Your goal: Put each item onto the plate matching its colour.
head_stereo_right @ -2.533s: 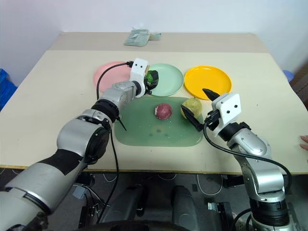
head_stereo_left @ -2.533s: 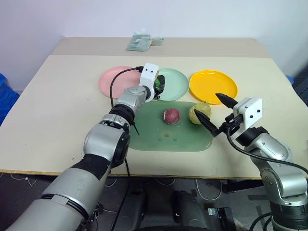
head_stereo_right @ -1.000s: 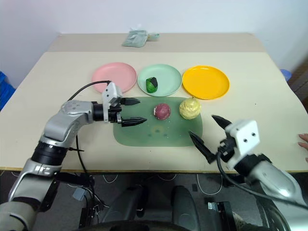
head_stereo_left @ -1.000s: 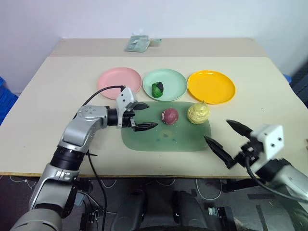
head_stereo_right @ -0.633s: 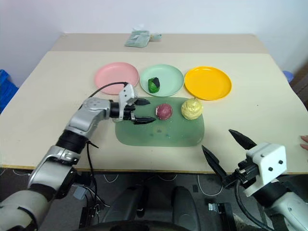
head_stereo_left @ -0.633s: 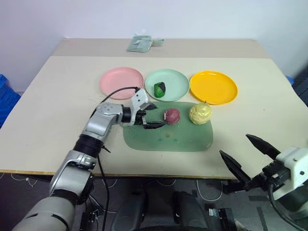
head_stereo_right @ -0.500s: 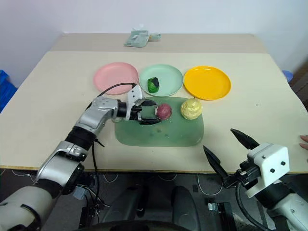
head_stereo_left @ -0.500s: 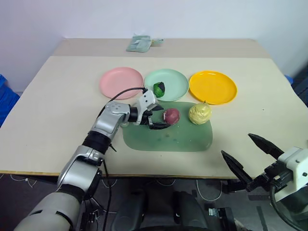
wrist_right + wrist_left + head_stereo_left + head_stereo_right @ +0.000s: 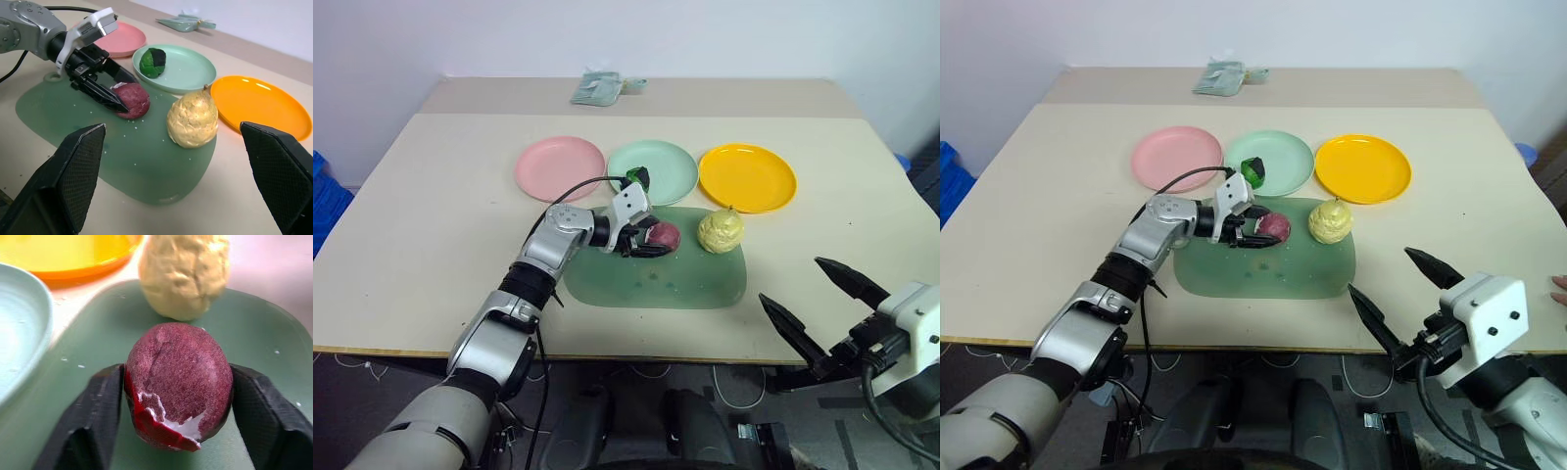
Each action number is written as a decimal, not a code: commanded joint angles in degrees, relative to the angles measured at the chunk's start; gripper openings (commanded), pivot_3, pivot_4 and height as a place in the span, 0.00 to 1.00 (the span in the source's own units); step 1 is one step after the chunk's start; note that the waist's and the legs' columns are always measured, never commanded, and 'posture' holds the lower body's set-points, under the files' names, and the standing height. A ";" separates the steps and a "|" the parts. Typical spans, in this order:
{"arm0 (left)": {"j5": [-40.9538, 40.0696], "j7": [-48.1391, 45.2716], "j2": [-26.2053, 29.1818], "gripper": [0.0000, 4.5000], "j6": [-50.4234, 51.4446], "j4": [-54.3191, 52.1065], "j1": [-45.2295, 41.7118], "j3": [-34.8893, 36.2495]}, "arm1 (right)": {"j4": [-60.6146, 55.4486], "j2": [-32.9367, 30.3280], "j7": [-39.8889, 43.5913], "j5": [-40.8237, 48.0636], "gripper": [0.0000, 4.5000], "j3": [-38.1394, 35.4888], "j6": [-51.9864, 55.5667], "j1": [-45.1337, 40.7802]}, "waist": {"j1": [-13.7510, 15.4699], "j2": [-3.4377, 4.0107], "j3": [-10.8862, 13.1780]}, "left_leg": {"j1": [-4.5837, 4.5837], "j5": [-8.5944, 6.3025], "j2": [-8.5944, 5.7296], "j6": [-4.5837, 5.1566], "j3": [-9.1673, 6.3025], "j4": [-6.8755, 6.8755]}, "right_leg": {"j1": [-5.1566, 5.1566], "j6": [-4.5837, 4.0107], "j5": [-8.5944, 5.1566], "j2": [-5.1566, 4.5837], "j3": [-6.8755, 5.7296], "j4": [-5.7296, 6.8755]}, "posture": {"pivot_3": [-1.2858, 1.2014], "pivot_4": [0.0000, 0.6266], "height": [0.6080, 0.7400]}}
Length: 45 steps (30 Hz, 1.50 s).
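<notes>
A: Left tool (image 9: 644,241) — status?
B: Fingers pinch maroon item (image 9: 178,384), resting on green mat (image 9: 695,284). Right tool (image 9: 830,309) wide open, empty.
A: Advice?
B: Squeeze gently, lift straight, carry to pink plate (image 9: 559,167).

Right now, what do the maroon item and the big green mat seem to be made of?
The maroon item looks like painted foam or soft plastic, matte: its skin is cracked and chipped, showing white underneath. The green mat looks like silicone or soft plastic, smooth and slightly translucent, lying flat with rounded corners. Neither is certain.
</notes>
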 commanded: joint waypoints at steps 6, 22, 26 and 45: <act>-8.11 21.20 0.33 0.72 16.35 -15.25 3.15 18.33 | 1.70 -0.88 2.50 -0.25 1.00 6.77 5.17 -14.80 | -0.21 -0.05 -0.01 | 0.01 0.00 0.03 0.00 -0.01 0.00 | -0.02 0.04 0.01 0.02 -0.01 0.02 | 0.52 0.24 1.00; -17.72 8.62 9.11 1.00 28.21 -34.25 13.43 11.32 | 9.01 1.70 8.29 -3.63 1.00 14.04 10.55 -30.62 | -0.15 -0.02 -0.04 | 0.00 -0.02 -0.05 0.03 -0.05 0.02 | 0.00 0.08 0.04 0.02 -0.01 0.01 | 0.52 0.24 1.00; -15.25 7.59 8.25 1.00 23.97 -30.88 11.10 7.67 | 7.97 2.62 7.80 -4.23 1.00 13.72 11.36 -30.34 | 0.12 -0.03 -0.04 | 0.00 -0.02 -0.07 0.03 -0.04 0.02 | -0.01 0.08 0.04 0.02 -0.01 0.00 | 0.52 0.24 1.00; -1.83 1.00 -0.94 1.00 5.96 -2.36 -2.16 -3.78 | 5.08 5.51 6.15 -6.36 1.00 13.24 13.34 -29.67 | 0.00 -0.06 -0.03 | -0.02 -0.02 -0.09 0.04 -0.02 0.01 | -0.02 0.11 0.05 0.01 -0.01 -0.02 | 0.52 0.24 1.00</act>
